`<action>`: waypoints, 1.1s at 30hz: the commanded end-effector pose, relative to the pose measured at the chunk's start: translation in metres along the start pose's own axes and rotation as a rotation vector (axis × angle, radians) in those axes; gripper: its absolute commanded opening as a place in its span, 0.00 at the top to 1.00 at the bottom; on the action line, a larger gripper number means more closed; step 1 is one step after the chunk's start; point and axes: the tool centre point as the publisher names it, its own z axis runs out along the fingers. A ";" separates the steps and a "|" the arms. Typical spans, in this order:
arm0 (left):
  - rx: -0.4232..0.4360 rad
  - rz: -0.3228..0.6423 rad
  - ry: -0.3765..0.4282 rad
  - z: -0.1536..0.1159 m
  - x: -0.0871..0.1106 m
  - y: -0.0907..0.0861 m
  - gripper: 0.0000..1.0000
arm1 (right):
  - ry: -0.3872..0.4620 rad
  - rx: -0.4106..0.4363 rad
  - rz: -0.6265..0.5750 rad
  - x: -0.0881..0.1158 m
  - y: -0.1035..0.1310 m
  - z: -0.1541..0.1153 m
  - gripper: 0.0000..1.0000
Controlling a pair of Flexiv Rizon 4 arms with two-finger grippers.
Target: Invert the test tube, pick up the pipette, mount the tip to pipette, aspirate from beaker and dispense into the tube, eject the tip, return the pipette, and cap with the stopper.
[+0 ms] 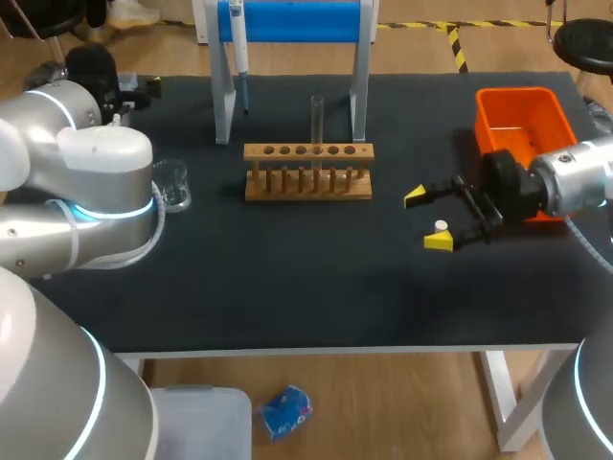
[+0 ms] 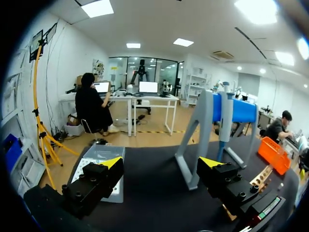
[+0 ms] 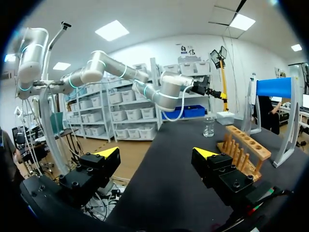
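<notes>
**Both end effectors spread; tube upright in the rack**

The test tube [image 1: 316, 117] stands upright in a hole of the wooden rack [image 1: 306, 184] at the middle of the black surface [image 1: 287, 287]. At the rack's 12 o'clock, the pipette [image 1: 239, 53] hangs from the blue-topped stand [image 1: 306, 21]. The beaker [image 1: 172, 184] sits at the rack's 9 o'clock, just beside the left arm [image 1: 96, 163]. An orange bin [image 1: 522, 120] lies at the rack's 3 o'clock.

The right end effector [image 1: 428, 218] is at the rack's 4 o'clock, its fingers spread and gripping nothing. The white stopper [image 1: 441, 226] lies on the black surface, well lower than the yellow tips; they do not touch. The left end effector [image 2: 161, 164] is likewise spread with nothing between its fingers, and the stand and pipette are ahead of it.
</notes>
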 end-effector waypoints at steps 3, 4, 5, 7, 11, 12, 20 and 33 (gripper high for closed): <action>-0.027 0.000 0.010 0.000 -0.004 -0.005 0.00 | 0.007 -0.002 0.000 -0.002 -0.001 -0.001 0.00; -0.027 0.000 0.010 0.000 -0.004 -0.005 0.00 | 0.007 -0.002 0.000 -0.002 -0.001 -0.001 0.00; -0.027 0.000 0.010 0.000 -0.004 -0.005 0.00 | 0.007 -0.002 0.000 -0.002 -0.001 -0.001 0.00; -0.027 0.000 0.010 0.000 -0.004 -0.005 0.00 | 0.007 -0.002 0.000 -0.002 -0.001 -0.001 0.00; -0.027 0.000 0.010 0.000 -0.004 -0.005 0.00 | 0.007 -0.002 0.000 -0.002 -0.001 -0.001 0.00; -0.027 0.000 0.010 0.000 -0.004 -0.005 0.00 | 0.007 -0.002 0.000 -0.002 -0.001 -0.001 0.00; -0.054 0.049 -0.014 0.014 -0.039 0.008 0.00 | 0.049 0.011 0.008 0.003 -0.023 0.007 0.00; -0.142 0.115 -0.056 0.045 -0.086 0.030 0.00 | 0.059 0.017 0.037 0.014 -0.053 0.020 0.00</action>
